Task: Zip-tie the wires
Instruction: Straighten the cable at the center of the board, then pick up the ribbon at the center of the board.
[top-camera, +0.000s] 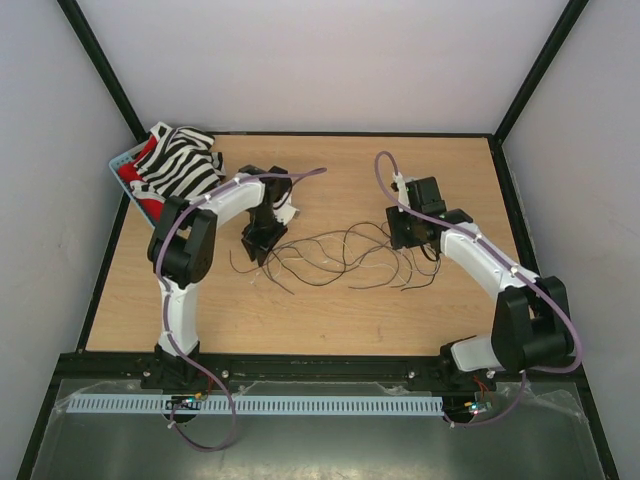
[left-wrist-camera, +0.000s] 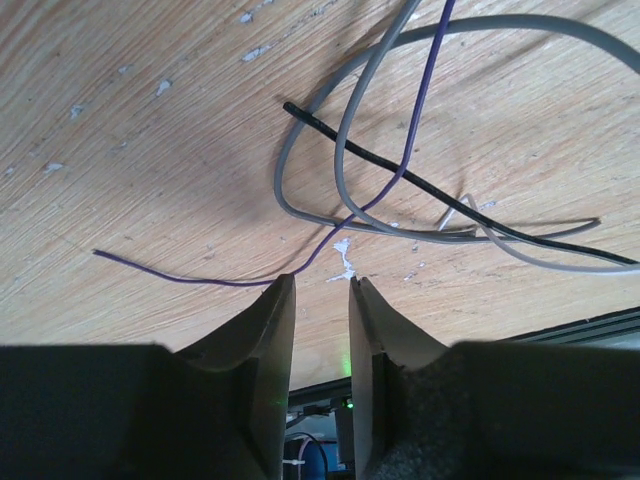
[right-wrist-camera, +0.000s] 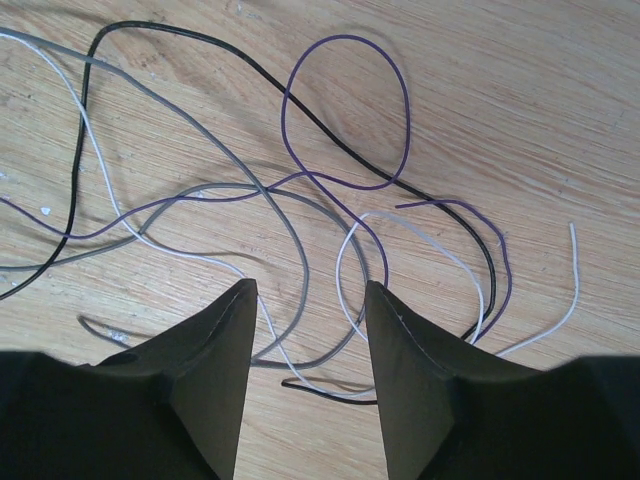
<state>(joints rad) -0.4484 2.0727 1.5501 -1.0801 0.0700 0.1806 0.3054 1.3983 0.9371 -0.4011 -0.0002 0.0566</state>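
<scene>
Wires (top-camera: 340, 255): loose tangle lying flat mid-table (top-camera: 300, 320), between the two grippers; only the top view shows its full spread, plus a striped cloth (top-camera: 180, 165) at the far left corner. Left gripper (top-camera: 258, 243): at the tangle's left end; its wrist view shows the fingers narrowly parted, nothing between them, a purple strand (left-wrist-camera: 200, 282) just ahead. Right gripper (top-camera: 410, 235): at the right end; its wrist view shows the fingers spread wide, holding nothing, above a purple loop (right-wrist-camera: 345, 38) and grey, white and black strands.
</scene>
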